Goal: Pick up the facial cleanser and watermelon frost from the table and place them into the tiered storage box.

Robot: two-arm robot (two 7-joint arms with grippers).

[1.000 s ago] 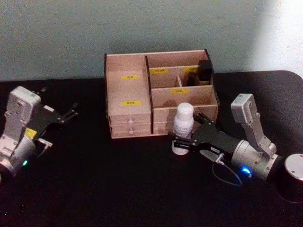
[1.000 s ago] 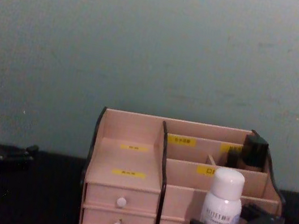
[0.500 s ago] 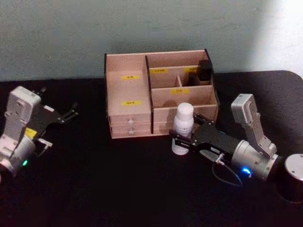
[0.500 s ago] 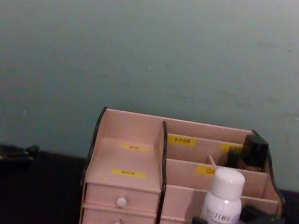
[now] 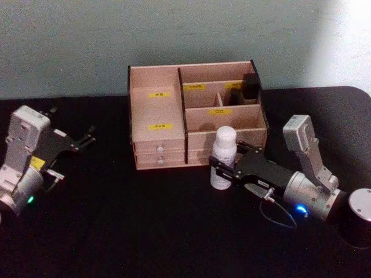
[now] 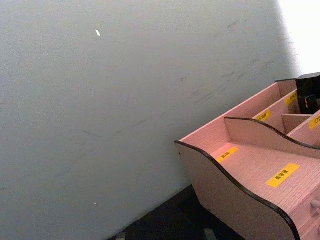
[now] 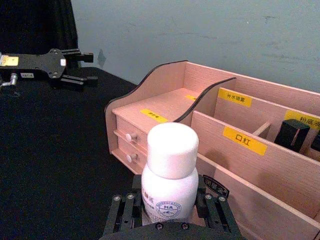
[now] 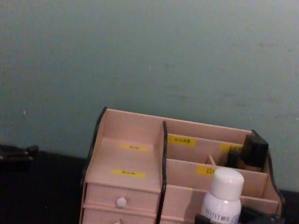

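While the right pincer (image 5: 224, 172) grips a white bottle (image 5: 224, 152), the tiered storage box (image 5: 153, 80) stands just behind it.
On the black surface (image 5: 145, 231), the tiered storage box sits at the far middle, with a dark item (image 5: 250, 87) in its far right compartment. The right pincer reaches in from the near right and is pinching the white bottle around the middle of its body, upright, just in front of the box's right half; whether the bottle's base rests on the surface I cannot tell. The left pincer (image 5: 88, 136) is parked at the far left, spread and empty. With the grip around mid-height, the tall bottle could tilt or slip on the lift. Its base could also catch the box's front wall if it is raised too little.
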